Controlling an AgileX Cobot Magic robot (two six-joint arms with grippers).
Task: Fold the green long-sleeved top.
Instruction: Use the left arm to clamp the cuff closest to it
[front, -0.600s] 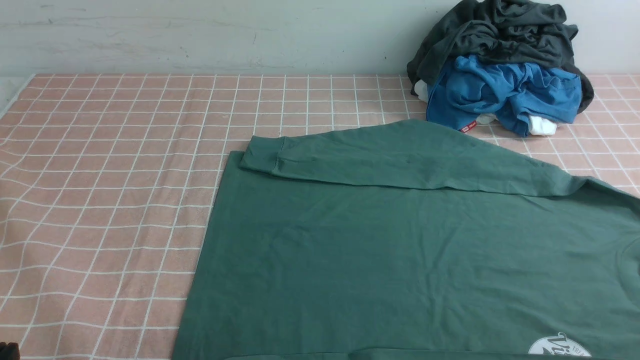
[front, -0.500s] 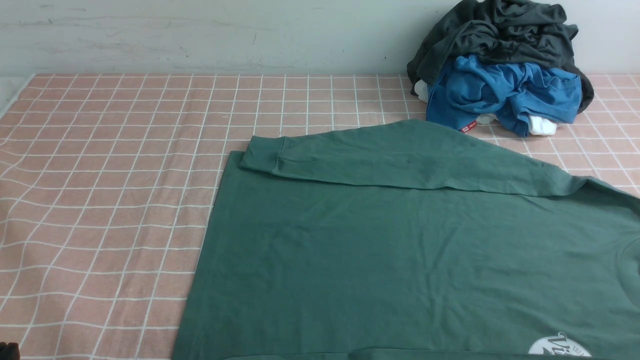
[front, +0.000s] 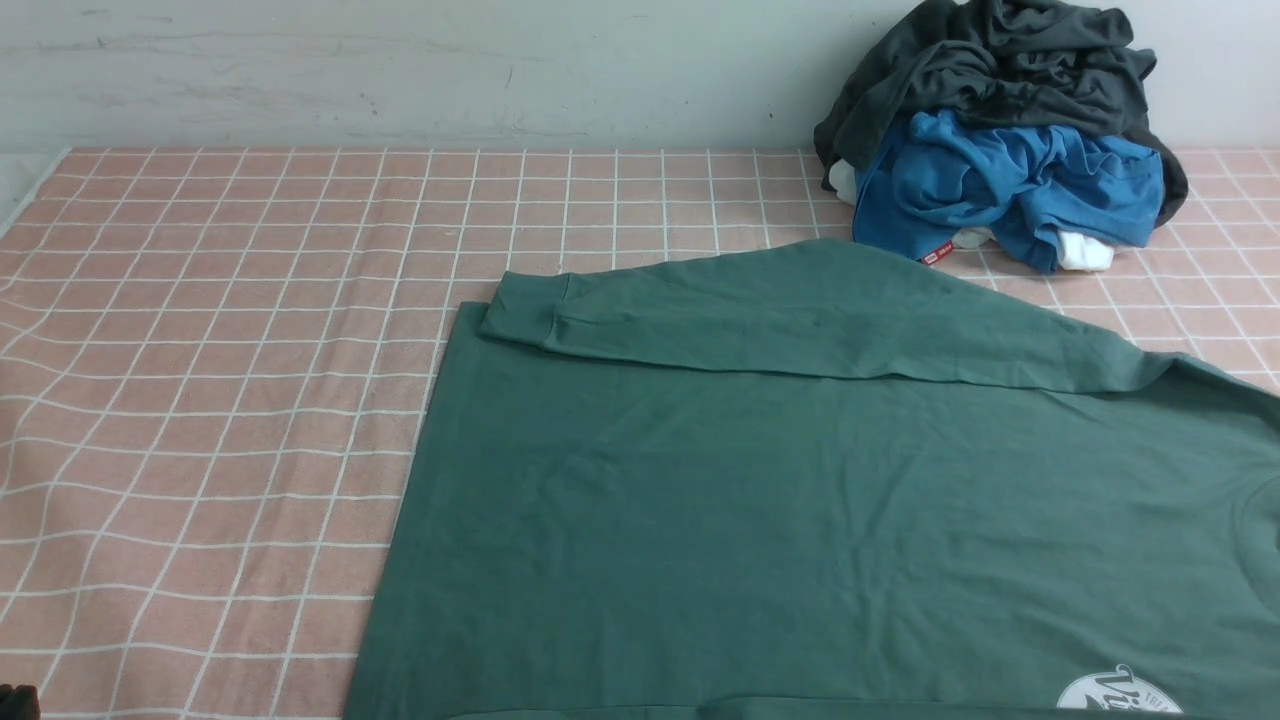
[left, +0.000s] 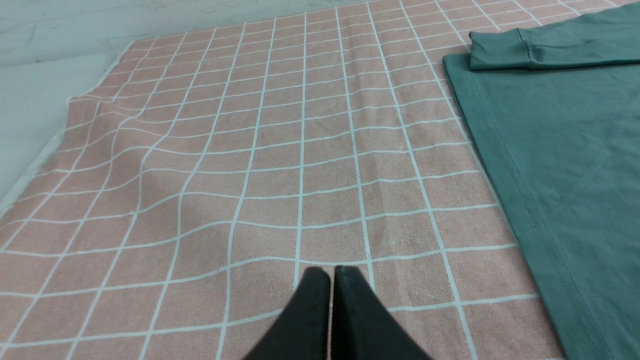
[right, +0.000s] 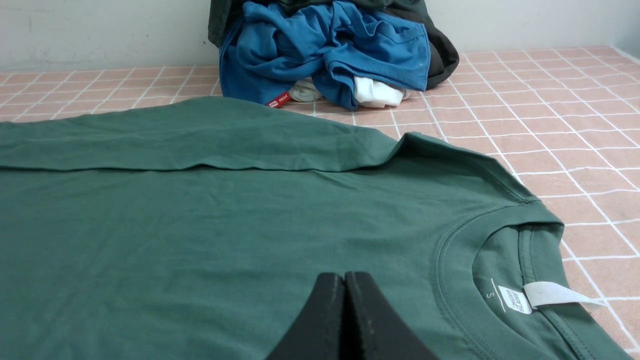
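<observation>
- The top (front: 800, 500) lies flat and smooth on the near right of the counter, over a pink checked cloth (front: 250, 350). Its hem is to the left and its neck to the right.
- The far sleeve (front: 800, 310) is laid back across the body, with its cuff (front: 525, 310) reaching the far hem corner. That reads as the first fold, squaring the shape for the folds to come.
- The left end effector (left: 331, 272) has its tips pressed together with nothing between them. It hangs over bare cloth left of the hem, probably parked clear so it can't drag the fabric.
- The right end effector (right: 345, 277) is also closed and empty. It sits well above the chest, near the collar (right: 480, 235).
- The front view shows neither set of tips. It does catch the white logo (front: 1115, 692) at the near right edge, which the wrist views miss.
- Only the right wrist view shows the collar ring and the white label (right: 547, 294) inside it.
- Only the left wrist view shows the hem stitching close up.
- A blue garment (front: 1010, 190) lies under a grey garment (front: 1000, 70), heaped far right by the wall just beyond the sleeve. They look set aside, out of the folding area.
- The near sleeve is out of frame, so I can't tell how it lies.
</observation>
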